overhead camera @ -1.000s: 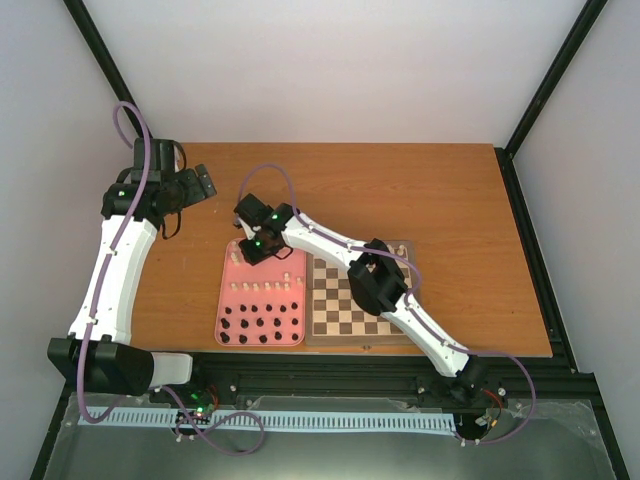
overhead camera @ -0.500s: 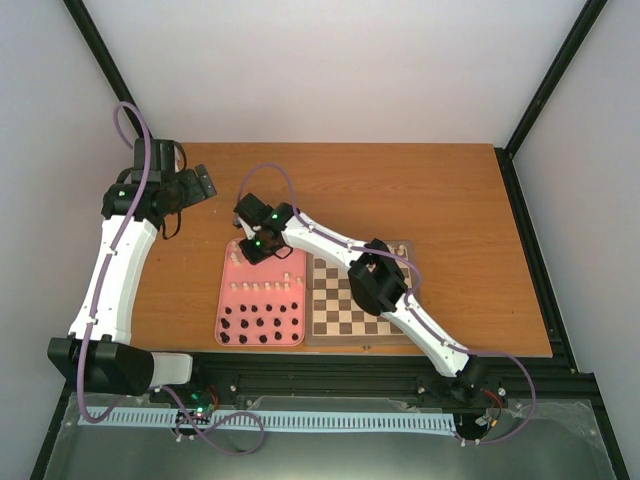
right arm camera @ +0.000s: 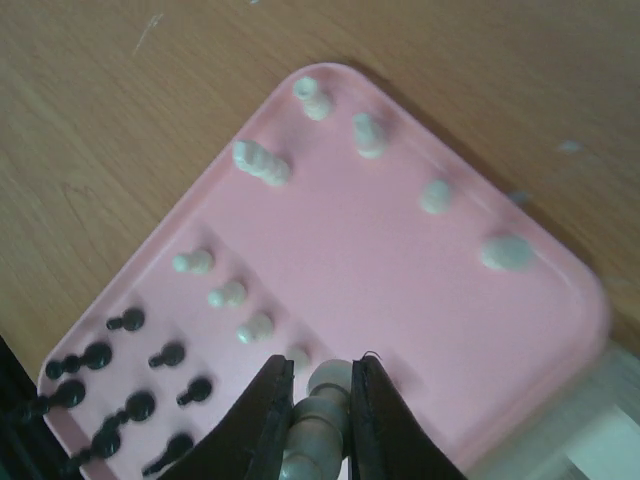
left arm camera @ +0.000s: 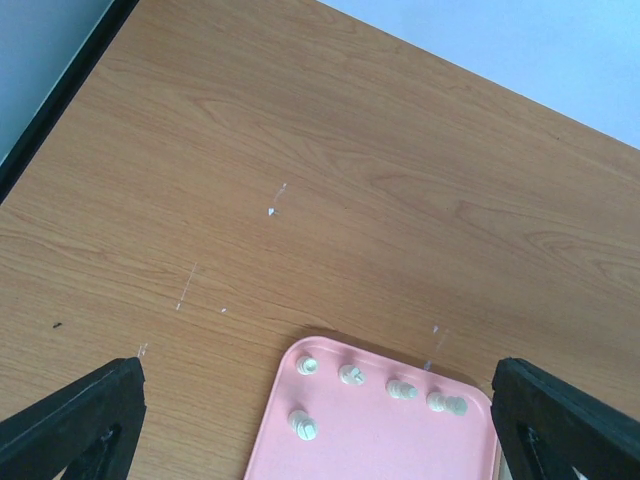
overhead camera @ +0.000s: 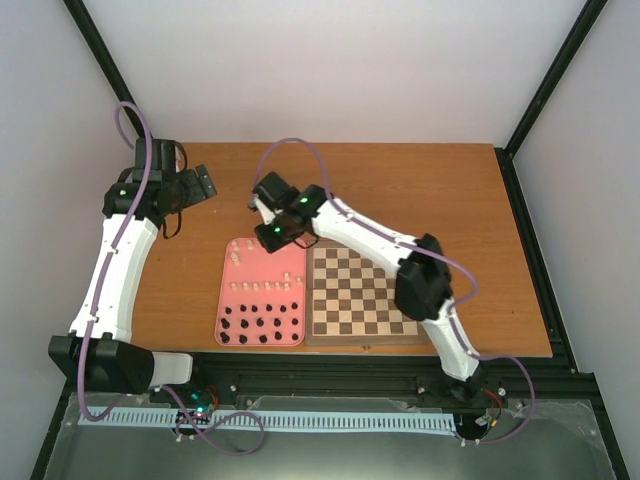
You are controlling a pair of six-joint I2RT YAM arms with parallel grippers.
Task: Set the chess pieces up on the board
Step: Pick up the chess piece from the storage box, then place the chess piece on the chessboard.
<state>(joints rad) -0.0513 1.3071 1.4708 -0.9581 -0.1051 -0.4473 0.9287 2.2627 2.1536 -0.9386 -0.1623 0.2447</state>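
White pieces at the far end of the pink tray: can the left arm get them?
Probably yes. The left arm has its fingers open over bare table beyond the tray, with nothing between them and the white pieces. The right arm hovers nearby, holding a piece, and might crowd it.

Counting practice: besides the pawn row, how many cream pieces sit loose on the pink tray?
5 cream pieces: four along the tray's far edge, one nearer; another is in the right tool.

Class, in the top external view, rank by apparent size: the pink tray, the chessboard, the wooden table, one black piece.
1. wooden table
2. chessboard
3. pink tray, a little narrower than the chessboard
4. black piece
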